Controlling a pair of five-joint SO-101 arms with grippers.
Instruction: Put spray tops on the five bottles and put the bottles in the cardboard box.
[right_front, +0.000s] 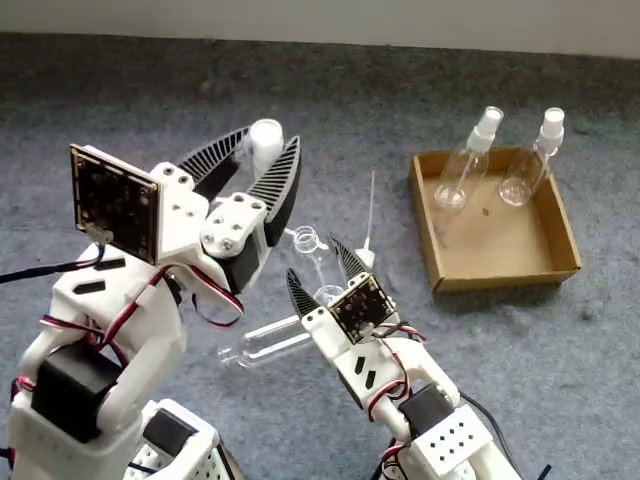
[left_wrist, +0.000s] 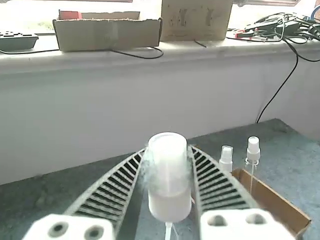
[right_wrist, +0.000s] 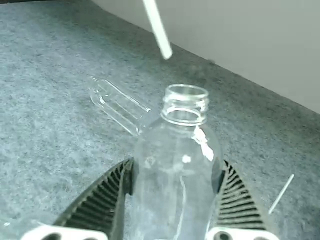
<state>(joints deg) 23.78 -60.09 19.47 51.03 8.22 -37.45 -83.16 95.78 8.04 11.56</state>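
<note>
Soft, even light falls on everything. Behind the left pincer (left_wrist: 167, 150) the ledge (left_wrist: 150, 55) is so bright it looks washed out. The white spray top (left_wrist: 167, 180) it holds glows. The clear bottle (right_wrist: 172, 180) held by the right pincer (right_wrist: 175, 167) has small shiny spots. Beside that pincer, the box (right_front: 425, 225) drops a thin, soft shadow.

Left arm (right_front: 110, 340) reared up tall, wrist tipped upward, left gripper (right_front: 270, 138) pinching a spray top (right_front: 266, 133) between its ribbed fingertips; right arm (right_front: 400, 390) low beside it, stretched forward, right gripper (right_front: 312, 258) clasped round a clear bottle (right_wrist: 175, 170).
</note>
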